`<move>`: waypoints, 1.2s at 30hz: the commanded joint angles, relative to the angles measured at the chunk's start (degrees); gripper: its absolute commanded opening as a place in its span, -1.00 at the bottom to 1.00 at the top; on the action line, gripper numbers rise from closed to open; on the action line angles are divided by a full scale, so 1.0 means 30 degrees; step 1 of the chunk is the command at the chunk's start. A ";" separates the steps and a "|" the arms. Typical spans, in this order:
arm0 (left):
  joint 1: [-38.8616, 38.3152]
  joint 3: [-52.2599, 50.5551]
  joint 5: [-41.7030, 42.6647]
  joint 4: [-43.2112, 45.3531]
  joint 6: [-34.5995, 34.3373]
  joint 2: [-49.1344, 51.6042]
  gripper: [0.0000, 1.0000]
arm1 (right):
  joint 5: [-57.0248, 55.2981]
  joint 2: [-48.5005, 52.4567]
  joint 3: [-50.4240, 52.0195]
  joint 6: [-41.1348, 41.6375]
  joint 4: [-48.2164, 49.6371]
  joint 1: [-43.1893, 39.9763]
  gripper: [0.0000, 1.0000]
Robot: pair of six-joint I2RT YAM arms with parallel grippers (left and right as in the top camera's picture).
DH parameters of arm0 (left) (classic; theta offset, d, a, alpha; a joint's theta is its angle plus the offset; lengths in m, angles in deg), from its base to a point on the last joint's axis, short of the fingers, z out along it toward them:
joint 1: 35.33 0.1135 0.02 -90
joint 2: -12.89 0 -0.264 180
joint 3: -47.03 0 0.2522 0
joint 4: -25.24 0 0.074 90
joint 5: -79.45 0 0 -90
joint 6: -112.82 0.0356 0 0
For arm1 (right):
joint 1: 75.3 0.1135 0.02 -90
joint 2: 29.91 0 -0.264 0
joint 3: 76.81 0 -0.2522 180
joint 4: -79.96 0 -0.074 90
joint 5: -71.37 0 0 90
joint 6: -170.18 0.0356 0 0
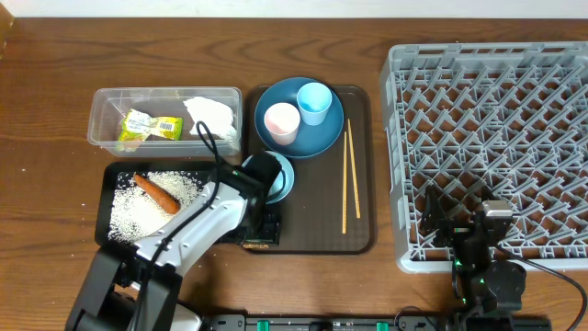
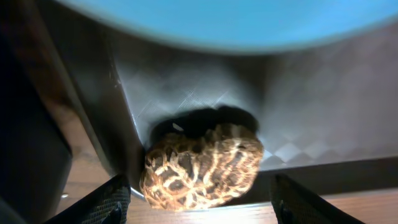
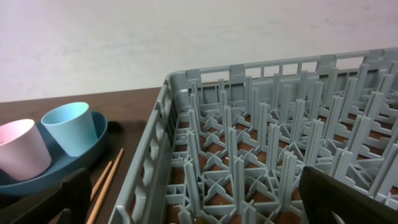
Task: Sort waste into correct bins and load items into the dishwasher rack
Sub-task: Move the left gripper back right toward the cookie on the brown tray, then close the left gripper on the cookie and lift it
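A brown crackled biscuit-like piece (image 2: 202,168) lies at the front-left corner of the dark serving tray (image 2: 311,112), just below the pale blue bowl (image 2: 249,25). My left gripper (image 2: 202,205) is open, one finger on each side of the piece and apart from it. From overhead the left gripper (image 1: 262,228) hides the piece beside the bowl (image 1: 287,180). My right gripper (image 3: 208,205) is open and empty above the front-left part of the dishwasher rack (image 3: 149,180). The plate (image 1: 319,140) holds a pink cup (image 1: 282,121) and a blue cup (image 1: 314,101). Chopsticks (image 1: 349,175) lie on the serving tray.
The clear tub (image 1: 99,124) holds a yellow-green wrapper (image 1: 152,127) and a white napkin (image 1: 209,115). The black tray (image 1: 103,211) holds a carrot (image 1: 156,191) and rice (image 1: 188,184). The grey rack (image 1: 390,156) fills the right side under the right gripper (image 1: 450,221).
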 commanded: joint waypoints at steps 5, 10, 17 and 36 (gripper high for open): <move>-0.0044 -0.0984 -0.0109 0.0823 0.0189 0.0233 0.49 | 0.0007 -0.0102 0.0036 -0.0138 -0.0066 -0.0058 0.98; -0.0044 -0.1005 -0.0109 0.1035 0.0911 0.0364 0.57 | 0.0007 -0.0102 0.0036 -0.0138 -0.0066 -0.0058 0.99; -0.0044 -0.1005 -0.0109 0.1217 0.0976 0.0714 0.57 | 0.0007 -0.0102 0.0029 -0.0138 -0.0073 -0.0058 0.99; -0.0036 -0.0262 -0.0109 0.0131 0.0962 0.0685 -0.17 | 0.0007 -0.0102 0.0036 -0.0138 -0.0066 -0.0058 0.99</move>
